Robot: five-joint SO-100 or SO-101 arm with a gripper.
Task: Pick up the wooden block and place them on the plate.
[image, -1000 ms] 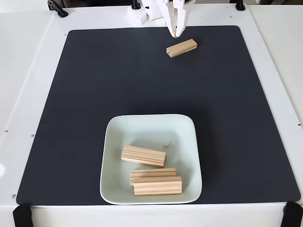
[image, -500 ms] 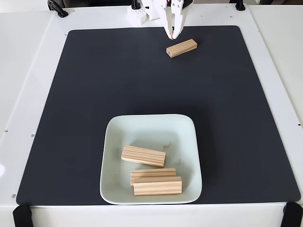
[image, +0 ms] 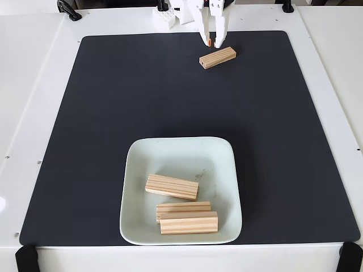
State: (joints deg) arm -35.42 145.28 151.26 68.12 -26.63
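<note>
One wooden block (image: pixel 218 57) lies at a slant on the black mat near its far edge. My white gripper (image: pixel 211 43) hangs just above and behind the block's left half, fingers parted, holding nothing. The pale mint plate (image: pixel 135 156) sits near the mat's front edge. Three more wooden blocks lie in it: one (image: pixel 172 187) at a slant in the middle, one (image: pixel 183 207) below it, and one (image: pixel 189 222) at the front rim, close against the second.
The black mat (image: pixel 113 113) covers most of the white table. Black clamps sit at the front corners (image: pixel 26 258) and along the far edge. The arm's white base (image: pixel 165 18) stands at the back.
The gripper's fingers, together one second ago, have spread apart. The gripper stays behind the lone block, which has not moved.
</note>
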